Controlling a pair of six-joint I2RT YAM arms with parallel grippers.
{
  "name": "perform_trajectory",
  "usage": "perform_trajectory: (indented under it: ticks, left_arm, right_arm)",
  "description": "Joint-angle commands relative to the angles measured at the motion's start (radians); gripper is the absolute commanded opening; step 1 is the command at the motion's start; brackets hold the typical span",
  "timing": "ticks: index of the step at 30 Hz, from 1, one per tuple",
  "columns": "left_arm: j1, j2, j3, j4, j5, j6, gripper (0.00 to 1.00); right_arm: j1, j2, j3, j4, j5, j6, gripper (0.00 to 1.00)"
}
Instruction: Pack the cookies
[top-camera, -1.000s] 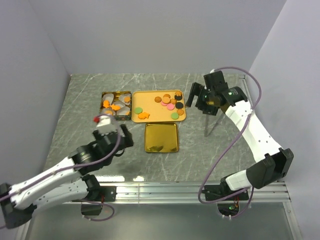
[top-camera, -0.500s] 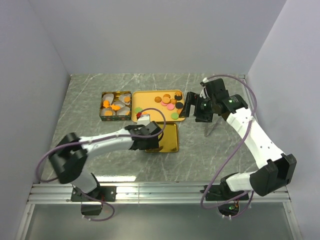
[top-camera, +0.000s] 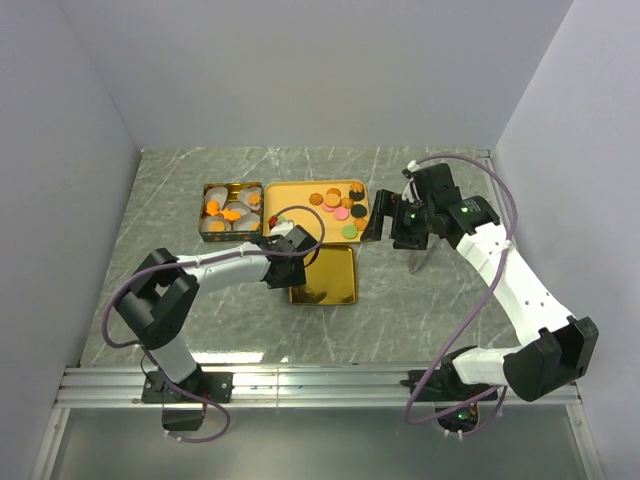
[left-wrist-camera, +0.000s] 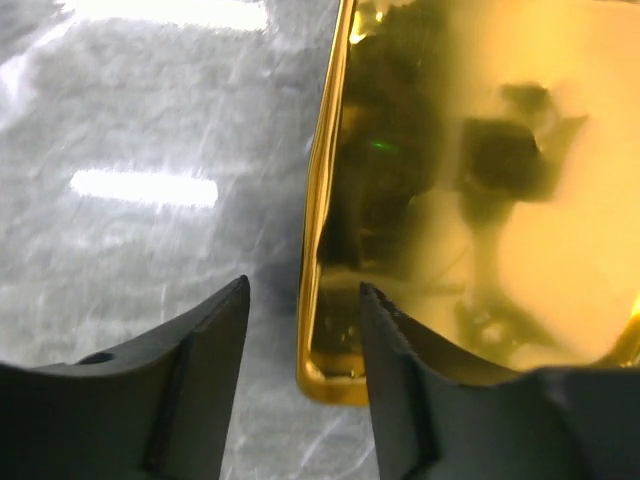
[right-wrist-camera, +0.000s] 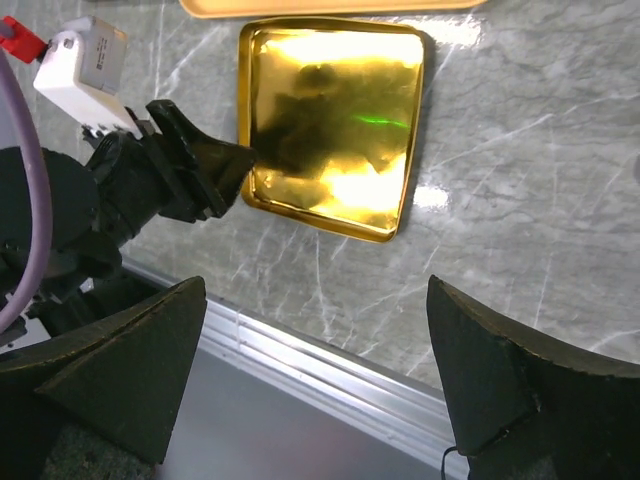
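The cookies lie loose on a flat gold tray, mostly orange rounds with a few pink, green and dark ones. More of them sit among white paper cups in a small tin to its left. My left gripper is low at the near left corner of a shiny gold lid. It is open, one finger either side of the lid's left rim, with a gap on the outer side. My right gripper hangs wide open and holds nothing, above the table just right of the tray.
The right wrist view looks down on the gold lid, the left gripper at its left side, and the aluminium rail along the table's near edge. Grey walls close in the sides and back.
My left arm has swung from the near left of the table to the gold lid, and its jaws have narrowed round the lid's rim. The right gripper has drifted slightly left towards the tray.
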Motion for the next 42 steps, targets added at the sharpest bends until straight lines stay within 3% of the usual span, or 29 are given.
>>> perform_trajectory:
  ticks: [1, 8, 13, 18, 23, 29, 34, 38, 40, 41, 42]
  left_arm:
    - [0.018, 0.045, -0.031, 0.107, 0.06, 0.081, 0.49]
    - [0.061, 0.1, -0.062, 0.207, 0.107, 0.139, 0.26]
    - [0.078, 0.049, -0.07, 0.209, 0.088, 0.192, 0.04]
    - [0.08, -0.099, -0.045, 0.152, -0.043, 0.248, 0.0]
    - [0.048, -0.251, -0.002, 0.056, -0.228, 0.297, 0.0]
    - [-0.112, -0.305, 0.081, -0.055, -0.632, 0.36, 0.0]
    - [-0.227, -0.305, 0.118, -0.217, -0.897, 0.296, 0.0]
    - [-0.353, -0.273, 0.177, -0.406, -1.026, 0.177, 0.0]
    - [-0.391, -0.229, 0.214, -0.545, -1.066, -0.001, 0.0]
    - [-0.431, -0.209, 0.252, -0.724, -1.101, -0.082, 0.0]
    - [-0.452, -0.184, 0.271, -0.824, -1.121, -0.28, 0.0]
  right_arm:
    - [0.005, -0.008, 0.041, -0.003, 0.048, -0.008, 0.97]
    - [0.005, 0.02, 0.068, -0.021, 0.111, -0.005, 0.96]
    - [0.003, 0.059, 0.163, -0.067, 0.127, 0.006, 0.96]
    - [0.003, 0.104, 0.316, -0.11, 0.082, 0.037, 0.96]
    - [0.003, 0.217, 0.514, -0.182, -0.064, 0.089, 0.96]
    - [0.022, 0.371, 0.711, -0.182, -0.267, 0.228, 0.96]
    - [0.06, 0.472, 0.782, -0.204, -0.367, 0.273, 0.96]
    - [0.08, 0.488, 0.693, -0.186, -0.406, 0.268, 0.96]
    - [0.085, 0.471, 0.598, -0.132, -0.424, 0.285, 0.96]
    - [0.092, 0.466, 0.569, -0.115, -0.427, 0.29, 0.96]
    - [0.092, 0.463, 0.526, -0.1, -0.429, 0.296, 0.96]
